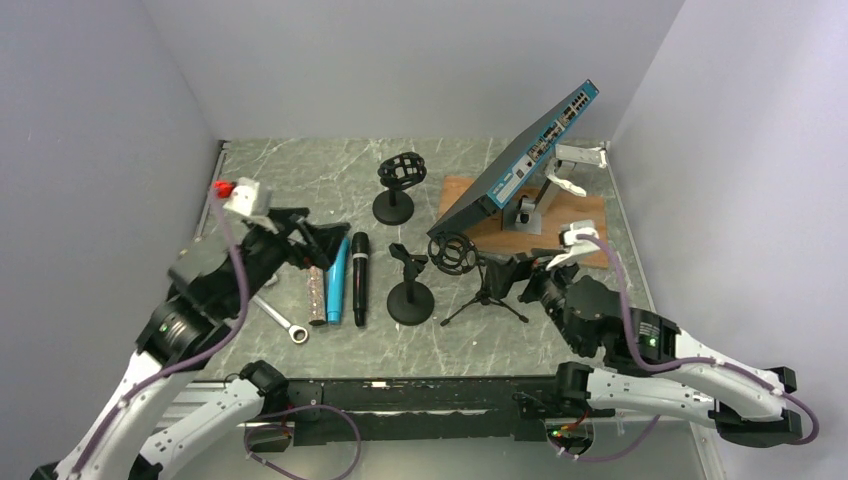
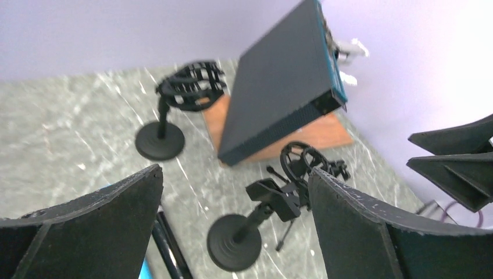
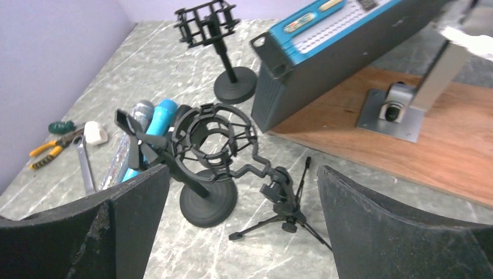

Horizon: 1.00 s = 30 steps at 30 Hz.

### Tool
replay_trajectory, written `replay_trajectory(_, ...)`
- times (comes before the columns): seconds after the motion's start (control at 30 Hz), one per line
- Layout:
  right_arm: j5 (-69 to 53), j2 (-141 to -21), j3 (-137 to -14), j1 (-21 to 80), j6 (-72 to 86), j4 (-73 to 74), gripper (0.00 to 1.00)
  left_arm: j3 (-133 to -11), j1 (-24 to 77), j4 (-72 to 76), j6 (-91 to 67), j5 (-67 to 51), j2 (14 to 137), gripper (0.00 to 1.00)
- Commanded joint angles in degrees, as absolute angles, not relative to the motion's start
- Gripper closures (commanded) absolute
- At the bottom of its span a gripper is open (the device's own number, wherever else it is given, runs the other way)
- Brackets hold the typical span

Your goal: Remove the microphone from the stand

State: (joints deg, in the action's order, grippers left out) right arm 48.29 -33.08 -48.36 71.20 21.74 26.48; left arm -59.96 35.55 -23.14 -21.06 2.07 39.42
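A black microphone [image 1: 359, 278] lies flat on the table beside a blue one [image 1: 337, 280] and a glittery silver one [image 1: 317, 293]. It also shows in the left wrist view [image 2: 168, 244]. The round-base clip stand [image 1: 410, 290] stands upright with an empty clip [image 2: 279, 197]. A small tripod stand [image 1: 485, 290] carries an empty shock mount [image 3: 212, 139]. My left gripper [image 1: 325, 243] is open and empty above the lying microphones. My right gripper [image 1: 512, 275] is open and empty just right of the tripod stand [image 3: 285, 206].
A second round-base stand with an empty shock mount [image 1: 395, 185] stands at the back. A tilted network switch [image 1: 520, 160] rests on a bracket over a wooden board [image 1: 580, 215]. A wrench [image 1: 283, 320] and pliers [image 3: 49, 148] lie at the left.
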Motion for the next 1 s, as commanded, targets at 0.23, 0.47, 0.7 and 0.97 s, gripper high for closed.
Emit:
replay_trajectory(0.23, 58.90, -33.19, -63.18, 71.28, 34.85, 49.78, 0.00, -60.66, 35.50, -21.02, -13.29, 10.71, 28.43, 0.01)
replay_trajectory(0.47, 57.99, -32.47, -69.49, 71.29, 31.63, 54.16, 0.00, -60.06, 35.42, -21.30, -17.83, 9.87, 26.10, 0.01)
replay_trajectory(0.7, 56.61, -30.47, -70.62, 71.28, 23.85, 48.59, 0.00, -61.25, 35.43, -21.91, -19.91, 6.50, 25.57, 0.01)
replay_trajectory(0.97, 60.27, -29.43, -69.80, 71.26, 21.76, 42.21, 0.00, -63.75, 35.48, -23.30, -18.37, 6.37, 26.59, 0.02)
